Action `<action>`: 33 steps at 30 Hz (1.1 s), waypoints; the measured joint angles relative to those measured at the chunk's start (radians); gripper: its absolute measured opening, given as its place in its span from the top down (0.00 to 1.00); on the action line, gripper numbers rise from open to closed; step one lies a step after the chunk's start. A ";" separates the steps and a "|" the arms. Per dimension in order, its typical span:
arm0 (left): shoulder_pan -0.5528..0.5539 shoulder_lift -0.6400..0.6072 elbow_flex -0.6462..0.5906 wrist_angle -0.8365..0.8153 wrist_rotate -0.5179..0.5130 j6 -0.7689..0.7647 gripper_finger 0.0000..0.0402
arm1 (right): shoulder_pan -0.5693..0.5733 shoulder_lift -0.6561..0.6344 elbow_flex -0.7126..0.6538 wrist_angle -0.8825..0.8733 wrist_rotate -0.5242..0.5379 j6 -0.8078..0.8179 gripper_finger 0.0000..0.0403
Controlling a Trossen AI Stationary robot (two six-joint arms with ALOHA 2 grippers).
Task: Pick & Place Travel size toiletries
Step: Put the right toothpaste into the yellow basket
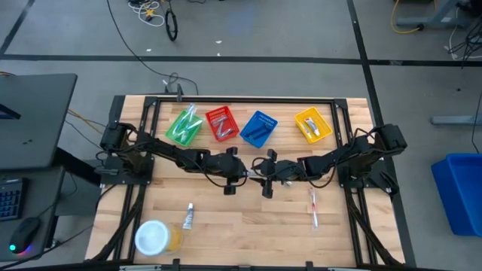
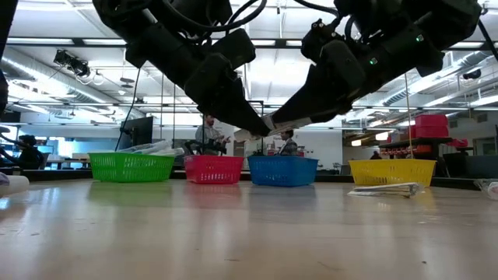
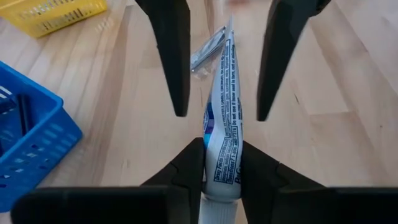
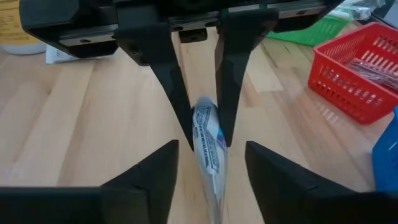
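- The desk (image 1: 248,226) carries four baskets in a row; the blue basket (image 1: 258,128) is the landmark.
- Left hand (image 3: 221,180), just in front of the blue basket, pinches a white tube (image 3: 221,140), lifted off the desk.
- Right hand (image 4: 208,180) faces it, fingers spread around the tube's other end.

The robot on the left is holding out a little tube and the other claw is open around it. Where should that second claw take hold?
On the free half of the tube, beyond the left gripper, which is shut on its near end. The right gripper faces it end-on, fingers open on either side of the tube's flat body, so closing across that body, away from the left fingers, looks most secure.
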 joint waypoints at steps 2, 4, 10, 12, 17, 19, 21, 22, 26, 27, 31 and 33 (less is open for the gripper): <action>0.000 0.000 0.000 0.002 0.000 0.004 0.78 | 0.000 0.000 0.000 -0.004 0.005 -0.001 0.57; 0.000 0.000 0.000 0.005 0.000 0.023 0.78 | -0.004 0.000 0.000 -0.020 0.005 0.000 0.62; 0.001 0.000 0.000 0.005 -0.004 0.030 0.80 | -0.008 0.000 0.000 -0.032 0.005 -0.001 0.78; 0.001 0.000 0.000 0.005 -0.004 0.030 0.79 | -0.008 0.000 0.000 -0.031 0.005 -0.001 0.81; 0.000 0.000 0.000 0.005 -0.003 0.030 0.78 | -0.008 0.000 0.000 -0.030 0.001 -0.001 0.85; 0.000 0.000 0.000 0.005 -0.003 0.027 0.78 | -0.008 0.000 0.000 -0.031 0.001 -0.002 0.85; 0.000 0.000 0.000 0.005 -0.002 0.027 0.79 | -0.008 0.000 0.000 -0.033 0.001 -0.002 0.86; 0.000 0.000 0.000 0.005 -0.002 0.027 0.78 | -0.008 0.000 0.000 -0.033 0.001 -0.002 0.86; 0.000 0.000 0.000 0.005 -0.001 0.027 0.75 | -0.008 0.000 0.000 -0.034 0.001 -0.001 0.86; 0.000 0.000 0.000 0.005 -0.001 0.027 0.74 | -0.008 0.000 0.000 -0.034 0.001 0.000 0.86; 0.000 -0.001 0.000 0.007 0.000 0.027 0.69 | -0.008 0.000 0.000 -0.058 0.002 0.002 0.88; 0.000 -0.001 0.000 0.007 0.000 0.026 0.67 | -0.008 -0.001 0.000 -0.089 0.003 0.023 0.88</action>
